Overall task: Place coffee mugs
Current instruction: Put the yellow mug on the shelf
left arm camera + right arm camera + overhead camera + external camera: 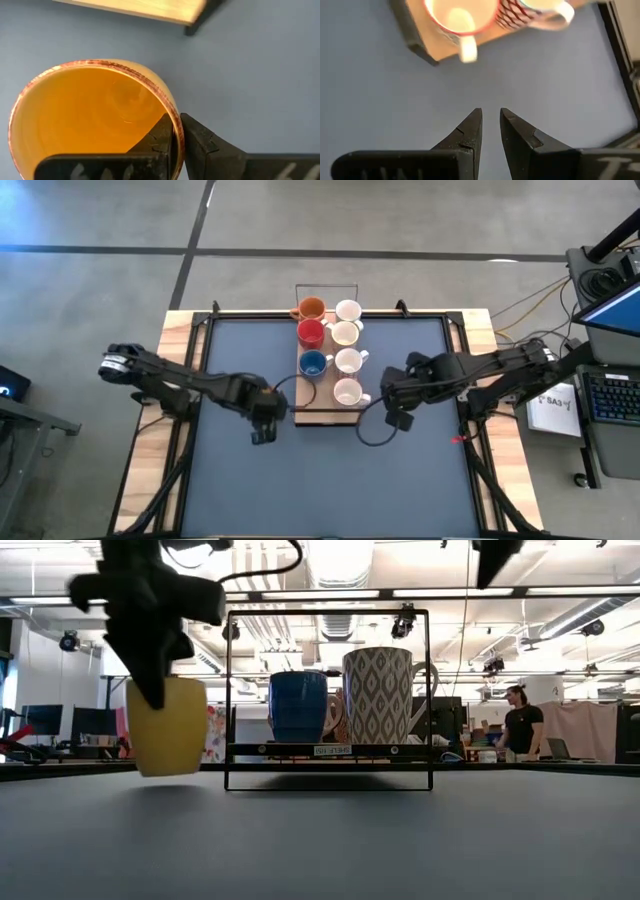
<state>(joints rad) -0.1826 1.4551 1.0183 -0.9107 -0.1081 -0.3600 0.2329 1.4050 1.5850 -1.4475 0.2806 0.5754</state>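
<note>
surface: dark blue mat (330, 480) on a wood-edged table (178, 330); open office behind, a person (521, 722) standing far right in the low view.
left gripper (176, 135): mine, near-left of the rack, fingers clamped on the rim of the yellow mug (90, 120), one finger inside and one outside the wall.
yellow mug position: in the low view it hangs clear of the mat, left of the rack frame and not yet on the board.
right gripper (490, 127): mine, waiting over bare mat near-right of the rack; fingers a little apart, nothing between them.
rack (326, 416): wooden board with a thin black wire frame, far centre of the mat.
rack contents: two columns; left holds orange (311, 308), red (311, 332), blue (313, 363), with the near-left spot unfilled; right holds four white mugs, the nearest (346, 392) beside the empty spot.
mug contents: all look empty, as far as I can see.
risk 1: thin rim pinch, so the mug could swing or slip if I move fast.
risk 2: the gap is tight; I could knock the blue or near white mug.
risk 3: the mug bottom could catch the board edge or wire frame if carried too low.
risk 4: releasing too high could tip it.
</note>
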